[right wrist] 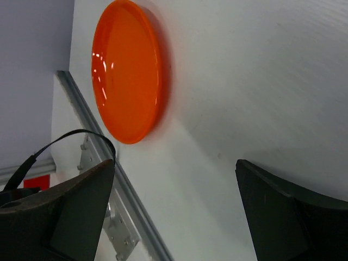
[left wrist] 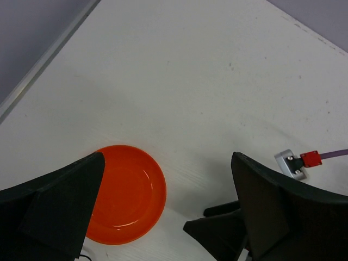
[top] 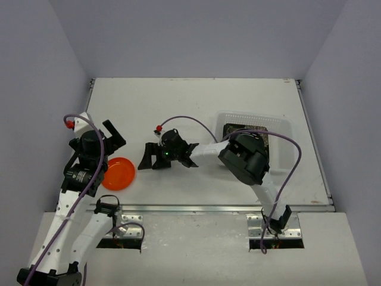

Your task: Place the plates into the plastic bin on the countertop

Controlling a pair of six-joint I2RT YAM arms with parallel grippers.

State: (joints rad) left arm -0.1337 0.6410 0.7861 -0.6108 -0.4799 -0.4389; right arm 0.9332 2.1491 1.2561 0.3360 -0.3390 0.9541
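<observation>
At the lower left of the top view, the round orange plate point(top: 118, 173) is lying flat on the white countertop point(top: 196, 101). It is well apart from the plastic bin point(top: 256, 115) at the right, which is holding what look like dark patterned plates point(top: 229, 127). The orange plate is looking glossy, stiff and light, so probably slippery and able to chip. I judge that its raised rim is the best place to take hold. The right gripper point(top: 153, 158) is pointing toward this plate with its jaws standing wide apart, holding and touching nothing. The left gripper point(top: 114, 134) is hovering just beside the plate, also fully spread and empty.
</observation>
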